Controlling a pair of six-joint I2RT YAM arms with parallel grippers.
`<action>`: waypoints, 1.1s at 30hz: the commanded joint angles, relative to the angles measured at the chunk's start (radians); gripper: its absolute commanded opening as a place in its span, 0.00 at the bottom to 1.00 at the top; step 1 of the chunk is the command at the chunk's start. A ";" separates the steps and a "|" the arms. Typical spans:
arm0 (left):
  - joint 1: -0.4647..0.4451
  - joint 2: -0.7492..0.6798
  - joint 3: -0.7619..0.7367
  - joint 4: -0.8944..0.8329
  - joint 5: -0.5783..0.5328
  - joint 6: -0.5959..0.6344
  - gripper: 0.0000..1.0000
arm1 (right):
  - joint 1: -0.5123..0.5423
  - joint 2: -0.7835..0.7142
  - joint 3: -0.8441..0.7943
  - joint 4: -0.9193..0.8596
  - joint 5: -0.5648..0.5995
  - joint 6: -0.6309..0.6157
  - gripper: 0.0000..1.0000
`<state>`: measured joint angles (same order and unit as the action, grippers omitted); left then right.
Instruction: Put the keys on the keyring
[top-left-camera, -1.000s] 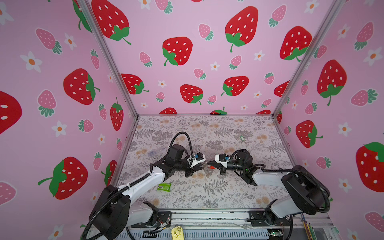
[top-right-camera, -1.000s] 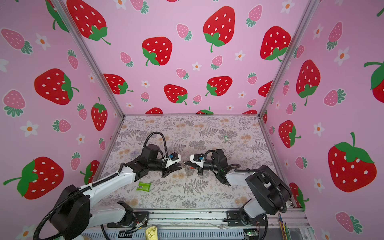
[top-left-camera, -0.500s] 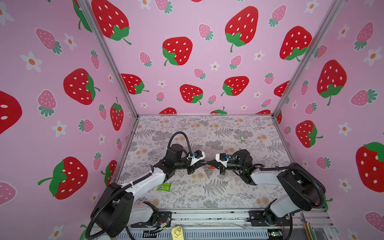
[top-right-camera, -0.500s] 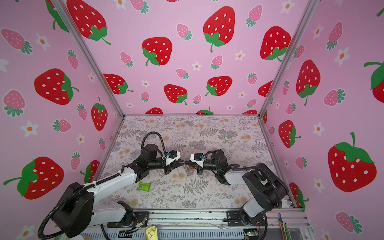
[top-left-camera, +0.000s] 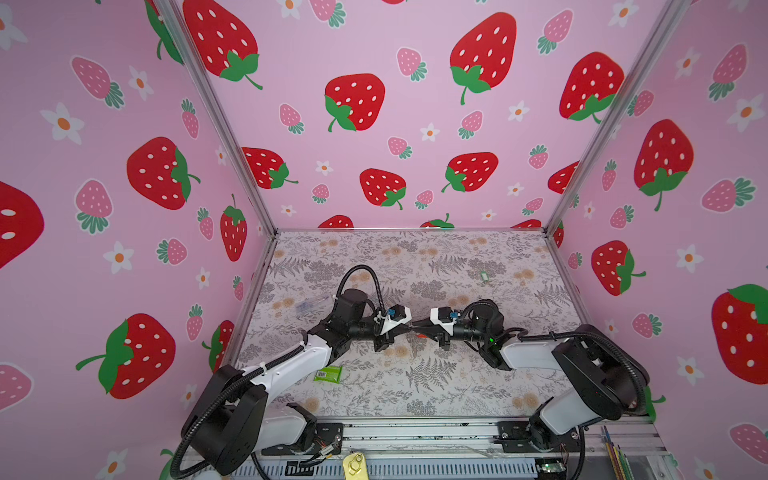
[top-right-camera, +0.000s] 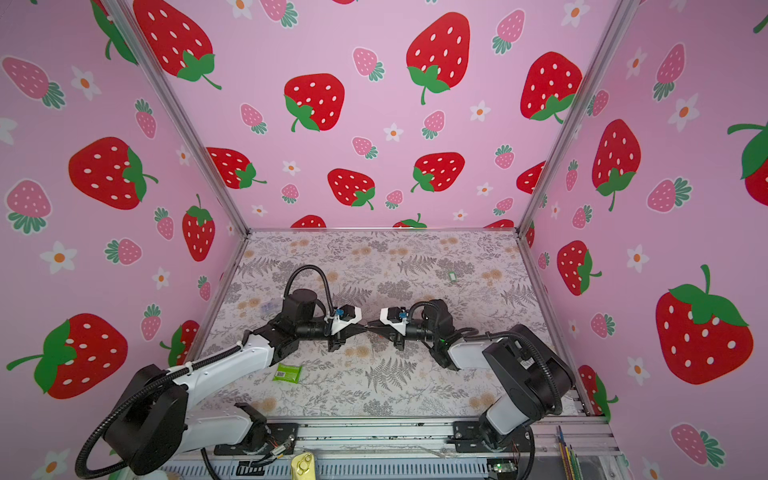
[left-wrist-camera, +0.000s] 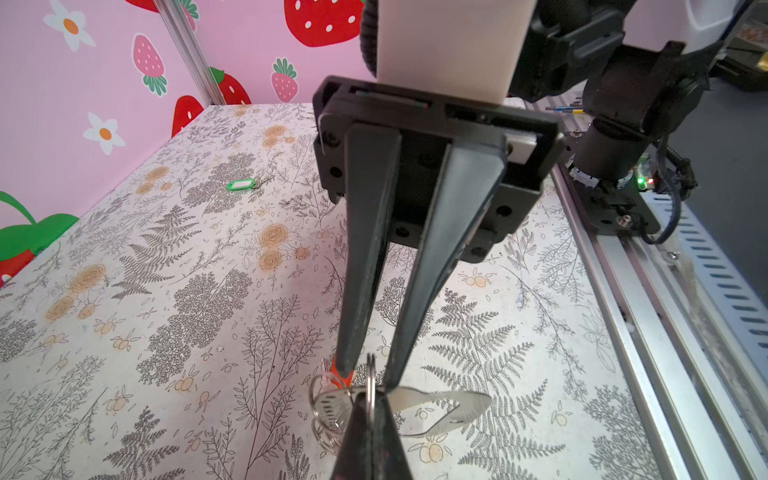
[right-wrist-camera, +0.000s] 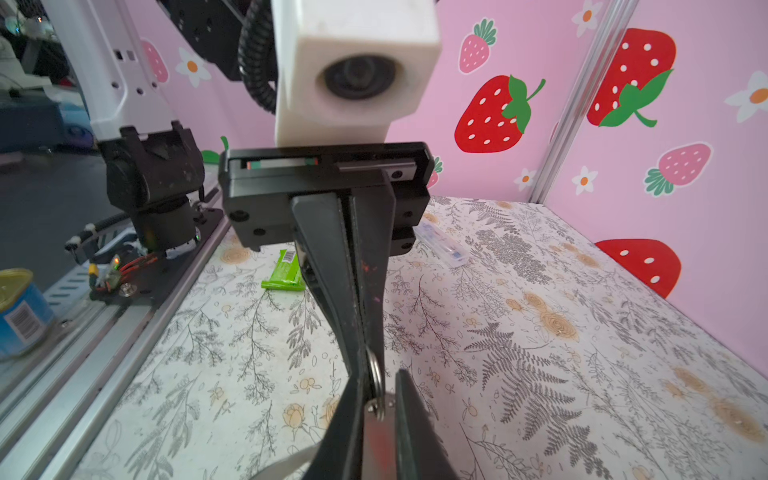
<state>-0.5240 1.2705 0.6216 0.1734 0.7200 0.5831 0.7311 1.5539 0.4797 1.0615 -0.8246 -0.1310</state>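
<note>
Shut in on three sides by pink strawberry walls. Floored with a table printed in grey ferns and orange flowers, edged in front by a metal rail. Meeting tip to tip mid-table: left claw, clenched on a silver ring of the keyring; right claw, parted around that ring, red key at one tip. Front left, a green packet. Far back right, alone, the green key.
</note>
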 joint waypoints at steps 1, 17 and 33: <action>-0.015 -0.046 0.062 -0.110 -0.062 0.126 0.00 | -0.001 -0.073 0.009 -0.078 0.034 -0.068 0.27; -0.085 -0.040 0.180 -0.324 -0.256 0.267 0.00 | -0.006 -0.157 0.099 -0.446 0.046 -0.265 0.26; -0.123 -0.102 0.047 -0.123 -0.307 0.365 0.00 | 0.012 -0.159 0.070 -0.432 0.089 -0.266 0.25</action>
<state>-0.6365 1.2030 0.7170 -0.0574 0.4164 0.8764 0.7380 1.4349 0.5705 0.6418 -0.7506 -0.3683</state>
